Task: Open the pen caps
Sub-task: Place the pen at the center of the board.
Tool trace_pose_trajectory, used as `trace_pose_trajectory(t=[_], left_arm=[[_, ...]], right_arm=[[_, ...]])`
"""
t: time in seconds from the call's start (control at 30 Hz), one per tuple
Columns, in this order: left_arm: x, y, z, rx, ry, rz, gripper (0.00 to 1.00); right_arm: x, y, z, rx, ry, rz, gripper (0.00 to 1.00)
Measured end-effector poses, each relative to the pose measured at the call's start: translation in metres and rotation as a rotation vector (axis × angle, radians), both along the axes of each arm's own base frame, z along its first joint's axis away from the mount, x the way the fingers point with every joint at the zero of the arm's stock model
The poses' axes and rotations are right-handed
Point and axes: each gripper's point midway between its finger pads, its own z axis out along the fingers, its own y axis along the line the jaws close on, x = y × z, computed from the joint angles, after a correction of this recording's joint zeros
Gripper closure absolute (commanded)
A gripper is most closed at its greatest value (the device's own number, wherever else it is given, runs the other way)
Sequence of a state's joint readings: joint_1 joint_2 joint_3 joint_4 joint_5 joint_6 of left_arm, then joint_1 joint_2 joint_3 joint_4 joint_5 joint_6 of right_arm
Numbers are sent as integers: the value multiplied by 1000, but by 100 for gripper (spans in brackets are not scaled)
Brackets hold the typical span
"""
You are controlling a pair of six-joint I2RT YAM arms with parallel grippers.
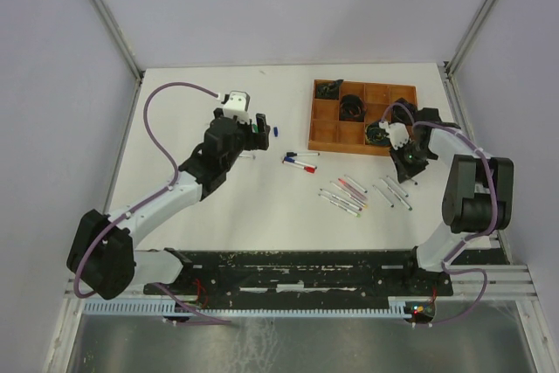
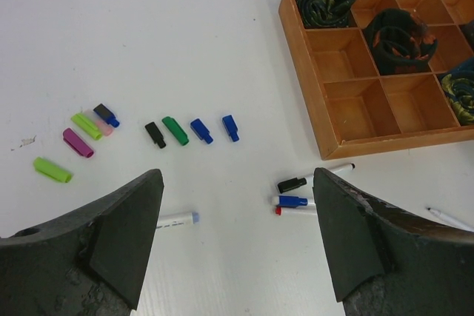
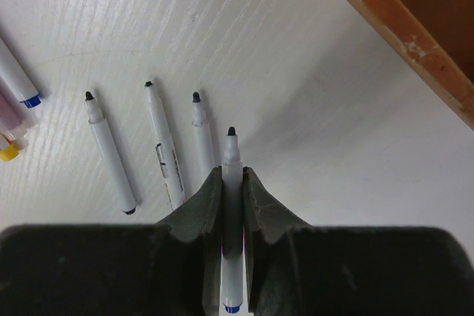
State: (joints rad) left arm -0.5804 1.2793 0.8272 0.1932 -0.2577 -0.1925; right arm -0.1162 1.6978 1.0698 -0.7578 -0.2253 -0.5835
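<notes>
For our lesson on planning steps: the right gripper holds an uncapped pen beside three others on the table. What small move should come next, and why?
Probably open the right gripper and leave the pen there: its tip is bare, so its cap is off, and it sits in line with three uncapped pens on the table.

1. A compartment tray (image 1: 312, 124), with bundles (image 2: 392, 35) in some compartments, is set at the far right of the tabletop (image 1: 262, 216).
2. Loose pen caps (image 2: 178, 131) are laid in a row well left of the tray.
3. Capped pens (image 2: 296, 183) are laid just before the tray's near left corner.
4. Uncapped pens (image 3: 159, 146) are lined up side by side; one more pen (image 3: 231, 149) is clasped between the jaws of the right gripper (image 3: 232, 172).
</notes>
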Motion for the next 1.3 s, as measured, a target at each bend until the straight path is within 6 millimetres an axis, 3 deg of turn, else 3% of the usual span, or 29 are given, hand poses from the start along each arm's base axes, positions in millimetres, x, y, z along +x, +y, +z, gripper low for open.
trace_pose_trajectory(t=[0.33,1.03,1.3], left_arm=[[-1,0,4,-5,-11,0,11],[-4,-2,1,-1,-6,-7,10],[-4,-1,0,1,-6,-4,9]], right_arm=[[-2,0,-6,-29,22,10,71],[-1,-2,-5,-40,20,9,70],[2,1,4,-23,-14,12,70]])
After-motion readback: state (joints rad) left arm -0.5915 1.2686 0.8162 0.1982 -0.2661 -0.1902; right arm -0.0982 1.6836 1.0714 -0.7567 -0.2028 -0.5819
